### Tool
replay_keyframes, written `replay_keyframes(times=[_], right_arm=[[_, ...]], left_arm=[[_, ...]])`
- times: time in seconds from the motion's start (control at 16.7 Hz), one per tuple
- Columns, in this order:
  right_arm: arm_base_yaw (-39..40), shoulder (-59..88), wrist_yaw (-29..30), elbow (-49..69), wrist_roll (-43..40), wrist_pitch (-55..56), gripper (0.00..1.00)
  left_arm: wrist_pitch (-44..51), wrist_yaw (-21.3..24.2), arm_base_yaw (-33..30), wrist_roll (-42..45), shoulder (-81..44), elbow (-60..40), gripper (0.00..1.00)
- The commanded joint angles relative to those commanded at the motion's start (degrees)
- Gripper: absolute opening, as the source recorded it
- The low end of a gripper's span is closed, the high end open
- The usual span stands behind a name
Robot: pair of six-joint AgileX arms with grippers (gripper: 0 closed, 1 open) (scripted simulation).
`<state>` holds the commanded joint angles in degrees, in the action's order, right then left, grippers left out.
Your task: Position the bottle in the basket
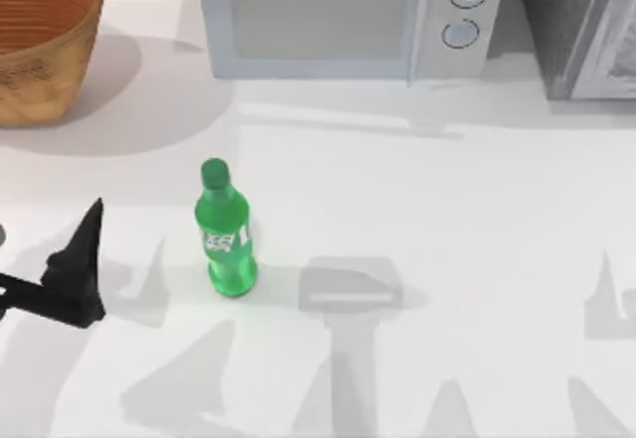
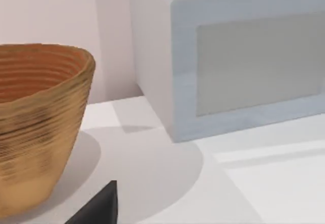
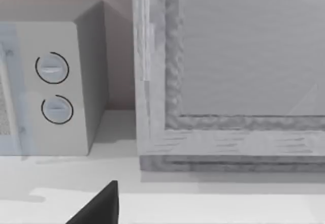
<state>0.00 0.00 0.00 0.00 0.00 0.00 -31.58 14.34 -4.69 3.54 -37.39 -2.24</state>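
The bright green bottle (image 1: pixel 227 231) stands upright on the white table, left of centre, with its white-and-green label around the middle. The round wicker basket (image 1: pixel 40 46) sits at the far left corner and rises wide and tan in the left wrist view (image 2: pixel 38 127). My left gripper (image 1: pixel 79 264) hovers at the table's left edge, level with the bottle and about a bottle's length to its left, apart from it. A black part of it (image 2: pixel 99 208) faces the basket. A black part of my right gripper (image 3: pixel 99 208) faces the back wall.
A white microwave (image 1: pixel 348 16) stands at the back centre, its two dials (image 3: pixel 53 89) seen from the right wrist. A grey box-like appliance (image 1: pixel 586 26) fills the far right corner. Open table lies between bottle and basket.
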Motion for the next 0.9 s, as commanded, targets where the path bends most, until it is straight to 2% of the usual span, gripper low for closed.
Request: replay_keyframes(times=[0.54,0.72,0.9], right_arm=[[0.0,0.0,0.0,0.0,0.0,0.0,1.0],[0.0,0.0,0.0,0.0,0.0,0.0,1.0],[0.0,0.0,0.0,0.0,0.0,0.0,1.0]], left_arm=[[-37.37,15.74,-4.53,4.32,-48.09,-2.16,1.0],[-45.34,19.21,-5.59,5.19,-58.31,-2.7,1.0],[-49.2,20.98,-6.15,5.61,-63.16,-3.0,1.0]])
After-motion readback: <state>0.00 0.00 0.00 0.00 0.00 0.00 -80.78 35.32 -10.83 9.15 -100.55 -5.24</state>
